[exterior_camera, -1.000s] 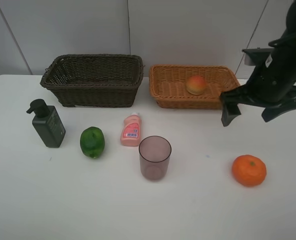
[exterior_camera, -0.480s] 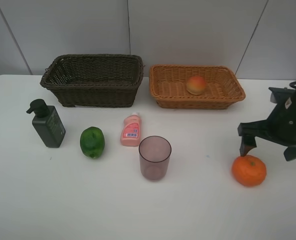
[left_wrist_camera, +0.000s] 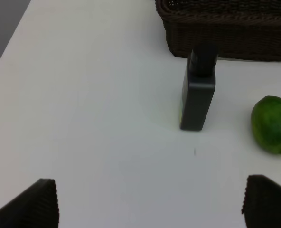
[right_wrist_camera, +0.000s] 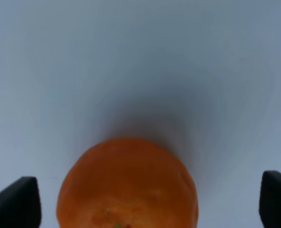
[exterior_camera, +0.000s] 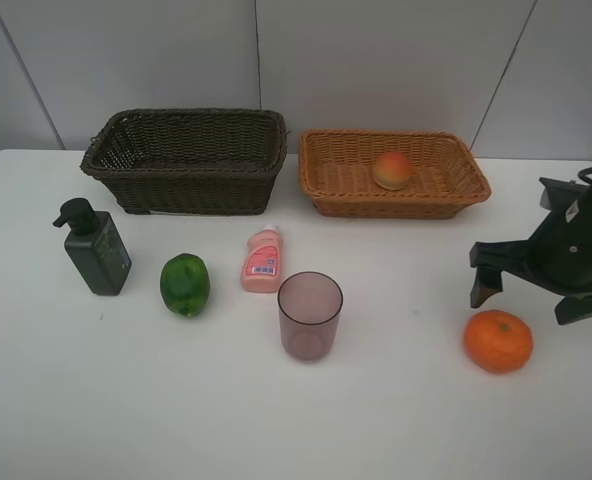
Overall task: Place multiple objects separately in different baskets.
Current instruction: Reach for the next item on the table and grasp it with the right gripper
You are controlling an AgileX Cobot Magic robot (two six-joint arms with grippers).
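High exterior view: a white desk (exterior_camera: 396, 420) is filling most of the frame. At upper left, a deep dark brown wicker basket (exterior_camera: 191, 190) is sitting with nothing visible inside. Just to its right, at upper centre, a shallower light orange-tan wicker basket (exterior_camera: 396, 207) is holding a red-yellow peach (exterior_camera: 392, 170). At left of the frame, a dark green pump bottle (exterior_camera: 96, 250) is standing upright. To its right, a glossy green round fruit (exterior_camera: 185, 285) is resting on the desk, then a small pink bottle (exterior_camera: 262, 262) with a pale cap pointing toward the baskets. Just right of centre, a translucent purplish cup (exterior_camera: 310, 315) is standing upright, mouth up. At lower right, an orange tangerine (exterior_camera: 497, 341) is sitting alone on the desk. The black right pincer (exterior_camera: 521, 308) is hanging just above and behind it, at the right edge, jaws spread wide and holding nothing.

Left wrist view: the left pincer (left_wrist_camera: 152, 204) is hovering over bare desk, jaws wide apart and gripping nothing. The pump bottle (left_wrist_camera: 198, 95) is standing beyond it, with the green fruit (left_wrist_camera: 273, 124) off to one side and the dark basket (left_wrist_camera: 226, 33) behind.

Right wrist view: the tangerine (right_wrist_camera: 127, 185), dimpled and bright orange, is sitting between the two dark fingertips (right_wrist_camera: 17, 202), well clear of both.
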